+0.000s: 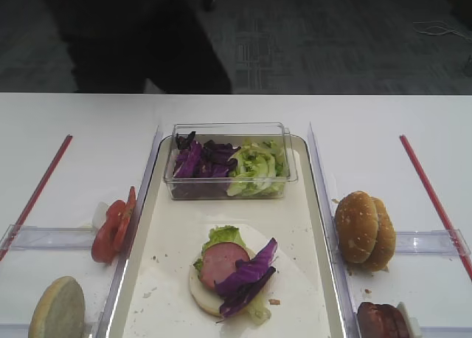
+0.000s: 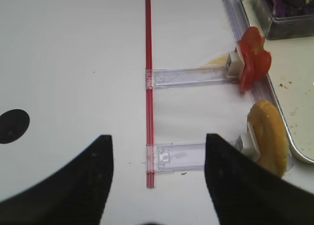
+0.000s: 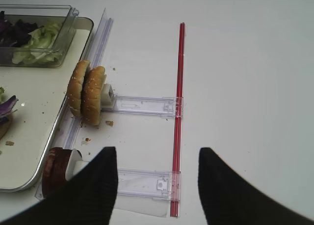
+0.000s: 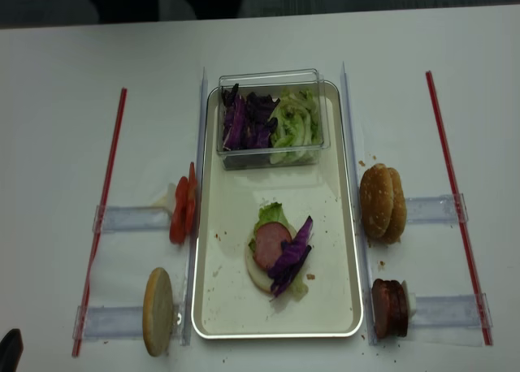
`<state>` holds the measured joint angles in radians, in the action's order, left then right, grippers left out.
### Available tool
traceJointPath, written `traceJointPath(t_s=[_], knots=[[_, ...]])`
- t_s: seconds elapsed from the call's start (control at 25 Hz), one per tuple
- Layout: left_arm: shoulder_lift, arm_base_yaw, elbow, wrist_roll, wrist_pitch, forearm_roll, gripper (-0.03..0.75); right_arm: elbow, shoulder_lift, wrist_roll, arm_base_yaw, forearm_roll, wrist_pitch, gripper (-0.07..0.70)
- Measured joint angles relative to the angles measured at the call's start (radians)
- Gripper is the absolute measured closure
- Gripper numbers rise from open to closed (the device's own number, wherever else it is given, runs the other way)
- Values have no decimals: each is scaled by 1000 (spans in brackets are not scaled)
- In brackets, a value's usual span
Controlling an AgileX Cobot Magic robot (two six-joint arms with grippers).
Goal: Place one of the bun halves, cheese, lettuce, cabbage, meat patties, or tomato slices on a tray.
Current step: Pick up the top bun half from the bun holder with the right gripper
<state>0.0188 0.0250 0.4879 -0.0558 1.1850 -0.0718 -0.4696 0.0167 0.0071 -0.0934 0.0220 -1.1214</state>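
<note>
Fingers (image 3: 98,185) of the right gripper (image 3: 157,185) stood partly open, gripping nothing. Ahead and to its left, the golden-brown sesame-seeded bun halves (image 3: 87,95) stood on edge just beside the long cream-white metal-rimmed tray (image 3: 34,131). The left gripper (image 2: 159,181) was empty too.

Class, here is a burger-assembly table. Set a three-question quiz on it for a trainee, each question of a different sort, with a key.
1. True or false: a tomato slice lies on the stack in the tray.
2. Which holds the loose lettuce and cabbage? A the clear box; B the table.
3. Fill in: the sesame buns stand on the tray's ___ side.

Key: 1 false; 2 A; 3 right.
</note>
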Motion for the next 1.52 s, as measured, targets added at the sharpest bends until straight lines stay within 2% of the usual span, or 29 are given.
traceJointPath(t_s=[0.88,1.24,1.52], knots=[[0,0,0,0,0,0,298,0,-8,2,0,0,0,244],[0,0,0,0,-1,0,298,-7,-189,34,0,0,0,244],[0,0,0,0,-1,0,298,-93,-384,72,0,11,-6,244]])
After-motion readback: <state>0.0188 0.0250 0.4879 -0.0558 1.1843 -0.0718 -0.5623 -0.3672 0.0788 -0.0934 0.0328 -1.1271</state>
